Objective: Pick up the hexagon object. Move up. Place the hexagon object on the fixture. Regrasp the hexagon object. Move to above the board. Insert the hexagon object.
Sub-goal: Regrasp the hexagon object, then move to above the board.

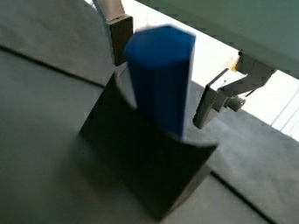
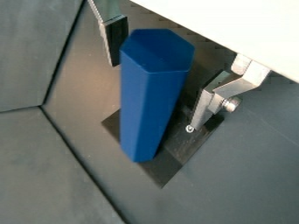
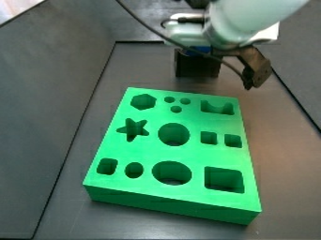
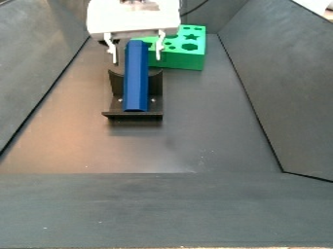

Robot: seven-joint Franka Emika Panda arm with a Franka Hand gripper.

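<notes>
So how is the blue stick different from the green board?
The hexagon object is a plain blue bar, while the board is a bright green slab full of shaped holes. The bar rests on the dark fixture between the gripper fingers; the board lies flat on the floor, untouched. Both look plain and matte.

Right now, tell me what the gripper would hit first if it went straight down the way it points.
The gripper points down with its fingers either side of the hexagon object. Going straight down, it would probably meet the fixture first; contact with the bar is unclear.
</notes>
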